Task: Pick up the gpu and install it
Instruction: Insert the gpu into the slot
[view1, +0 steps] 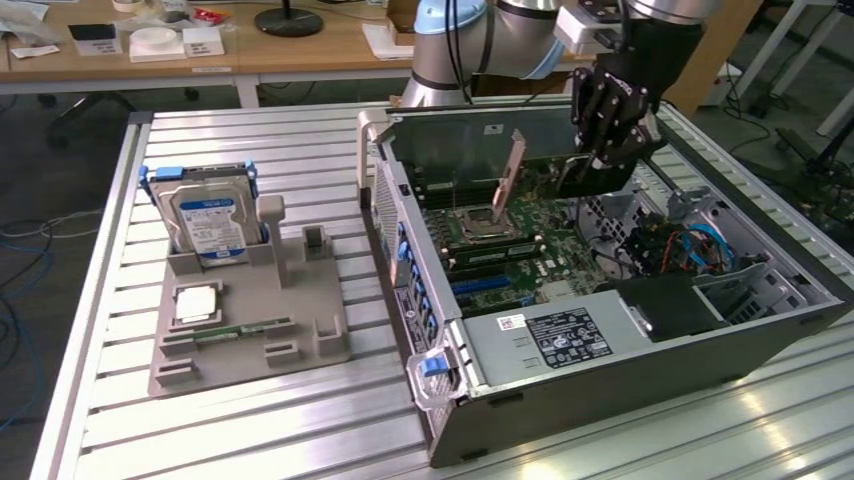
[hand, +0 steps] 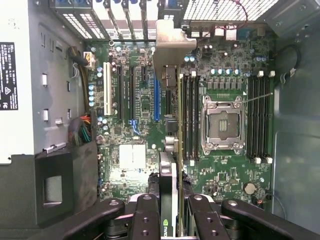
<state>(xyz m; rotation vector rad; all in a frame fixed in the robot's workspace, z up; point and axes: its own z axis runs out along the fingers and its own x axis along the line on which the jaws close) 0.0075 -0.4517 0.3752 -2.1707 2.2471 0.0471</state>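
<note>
Gpu (view1: 574, 180) is clamped in my gripper (hand: 172, 192), standing on its long edge inside the open computer case, over the motherboard.

Slatted metal table (view1: 267, 440) carries everything. Computer case (view1: 641, 390) lies on its side, open face up, along the table edge at the exterior view's right. Motherboard (hand: 145, 105) covers the case floor. Power supply (view1: 561, 335), a grey box with a black label, fills the case corner nearest the table's front edge.

Grey holder tray (view1: 307, 340) sits toward the table edge at the exterior view's left, well apart from the case. Hard drive (view1: 207, 220), silver with a blue label, stands upright at the tray's far end.

Grip on the gpu is at one short end, both black fingers (hand: 146, 215) pressed on the card's flat faces, with a green logo visible between them. The card's silver bracket (hand: 170, 45) is at the opposite end, close to the case wall with the vented slot covers. Seen from the wrist, the card runs edge-on between the blue expansion slot (hand: 156, 100) and the black memory slots beside the processor socket (hand: 222, 125). Whether its lower edge touches the board — cannot tell.

Memory stick (view1: 240, 328), narrow and green, stands on its long edge in a groove at the tray's near end — near a small square chip (view1: 196, 303).
</note>
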